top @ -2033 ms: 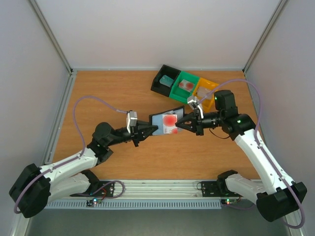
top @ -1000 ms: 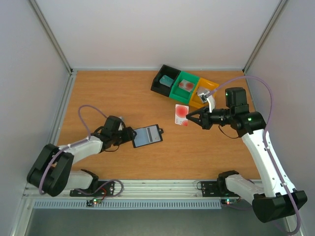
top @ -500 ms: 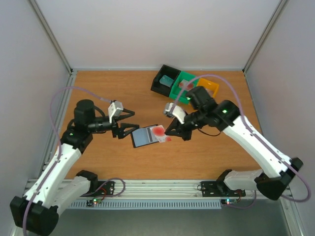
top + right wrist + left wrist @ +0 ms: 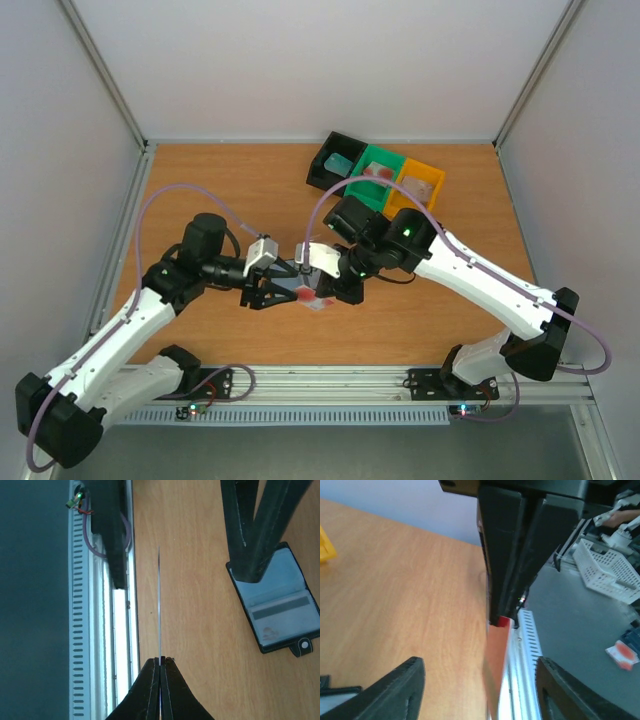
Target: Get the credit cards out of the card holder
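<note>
My right gripper [image 4: 160, 663] is shut on a red/pink credit card [image 4: 159, 605], seen edge-on and held above the table. In the top view the right gripper [image 4: 330, 287] holds that card [image 4: 312, 299] close in front of my open, empty left gripper [image 4: 290, 287]. In the left wrist view the card [image 4: 498, 670] hangs between my spread left fingers [image 4: 395, 690]. The card holder [image 4: 279, 600] lies open on the table, pale blue inside, with a grey stripe in one pocket. My left fingers [image 4: 247, 525] hover over it. It is mostly hidden in the top view.
Black [image 4: 325, 172], green [image 4: 362, 184] and orange [image 4: 432, 178] trays stand in a row at the back right, each with a card-like item inside. The table's metal front rail [image 4: 117, 630] runs well clear of the held card.
The right gripper has pulled the red card clear of the holder and moved it toward the near edge. The left gripper has moved toward the near edge, over the holder.
</note>
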